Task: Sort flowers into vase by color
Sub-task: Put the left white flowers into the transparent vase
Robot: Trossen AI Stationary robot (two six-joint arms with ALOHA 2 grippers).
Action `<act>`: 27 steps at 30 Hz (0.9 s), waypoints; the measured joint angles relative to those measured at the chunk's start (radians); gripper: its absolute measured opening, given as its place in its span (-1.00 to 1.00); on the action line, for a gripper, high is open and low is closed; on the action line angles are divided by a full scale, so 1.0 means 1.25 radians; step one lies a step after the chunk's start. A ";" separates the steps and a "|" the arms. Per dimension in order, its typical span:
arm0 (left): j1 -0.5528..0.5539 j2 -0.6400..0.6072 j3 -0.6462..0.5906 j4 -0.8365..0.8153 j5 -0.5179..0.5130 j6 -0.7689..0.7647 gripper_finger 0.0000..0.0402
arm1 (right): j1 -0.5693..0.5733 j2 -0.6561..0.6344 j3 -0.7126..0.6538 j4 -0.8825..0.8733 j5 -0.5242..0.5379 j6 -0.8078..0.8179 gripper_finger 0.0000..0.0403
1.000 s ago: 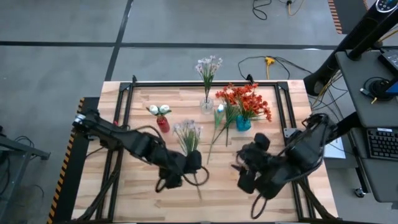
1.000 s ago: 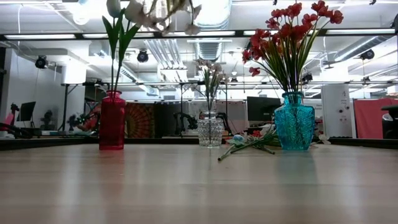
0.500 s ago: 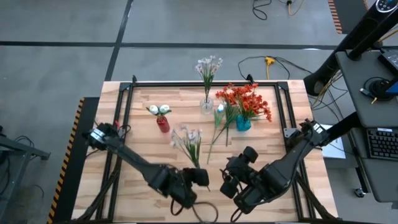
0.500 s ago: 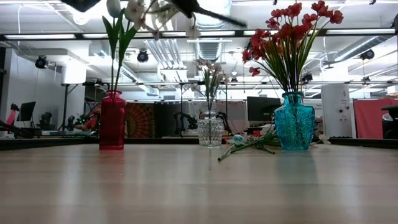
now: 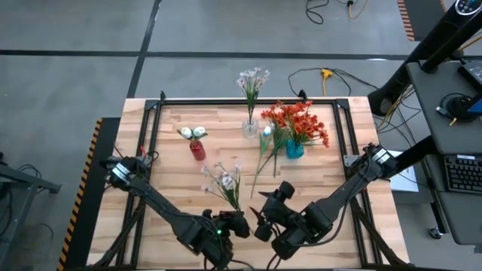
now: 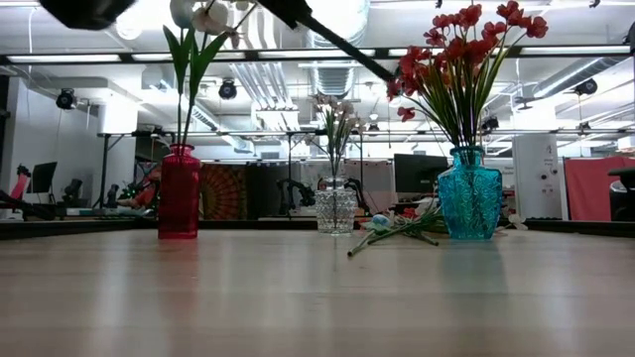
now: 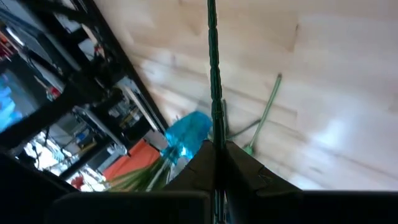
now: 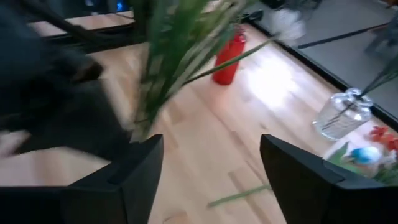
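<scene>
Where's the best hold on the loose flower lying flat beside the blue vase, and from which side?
Grip the loose flower on its bare stalk, at the end away from the blue vase, coming straight down with fingers across it. It lies flat, its head crowds the vase, and the stalk end is free.
</scene>
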 joint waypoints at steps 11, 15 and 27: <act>-0.016 0.000 0.000 -0.006 0.075 0.015 -1.00 | -0.081 -0.019 -0.021 0.127 -0.062 -0.097 0.61; -0.016 0.000 0.000 -0.055 0.058 0.011 -1.00 | -0.117 -0.046 -0.021 0.159 -0.158 -0.107 0.61; -0.018 0.000 0.001 -0.097 -0.023 -0.015 -1.00 | -0.193 -0.054 -0.025 0.284 -0.394 -0.132 0.61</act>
